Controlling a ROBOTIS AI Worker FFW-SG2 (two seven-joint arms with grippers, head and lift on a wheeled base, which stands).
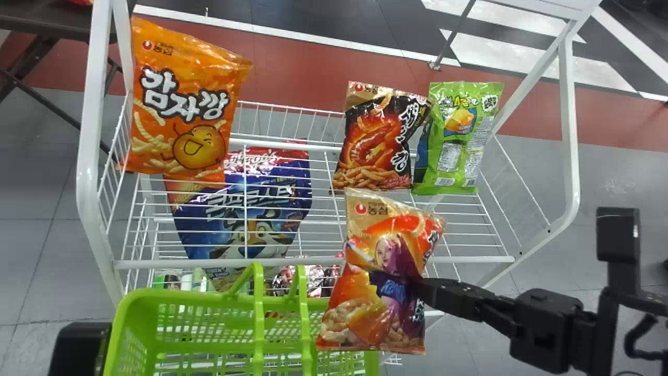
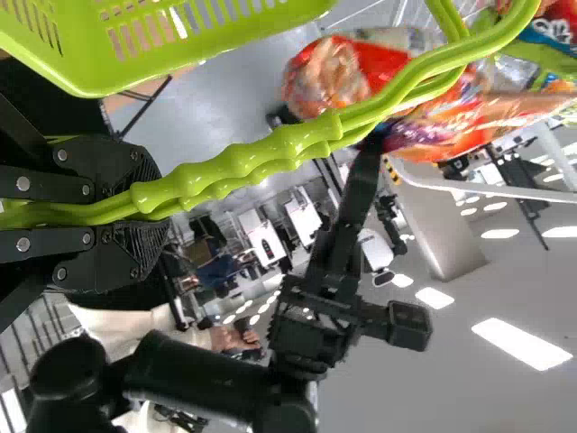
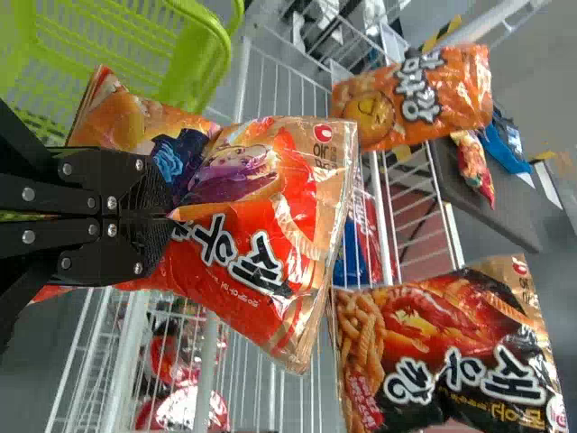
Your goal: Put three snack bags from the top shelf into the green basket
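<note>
Head view check, for anyone counting: looks like zero out of three so far, going by the visible part of the green basket [image 1: 177,297]. Can't spot a snack bag down inside. Pretty close to one, though. Got the red-orange snack bag [image 1: 360,308] off the wire and out past the front edge of the top shelf [image 1: 469,259], right by the basket's right end. Can't tell from here about being over the rim or just beside it, or about touching.

Right gripper [image 3: 167,215]: jaws narrow, pinched on the side of that bag. Left gripper [image 2: 158,209]: jaws narrow too, clamped around the basket handles [image 2: 297,144], so probably just on basket-steadying duty.

Still up on the top shelf: the orange bag [image 1: 188,104] at the left end, the black-and-red bag [image 1: 370,151] right of the middle near the back edge, and the green bag [image 1: 459,136] just beside it, toward the back right corner. Plenty for the quota, then.

Left to do, as best guessed: bring the held one inside the rim, let go, then fetch two more. Call it roughly a third of the way, minus the drop.
</note>
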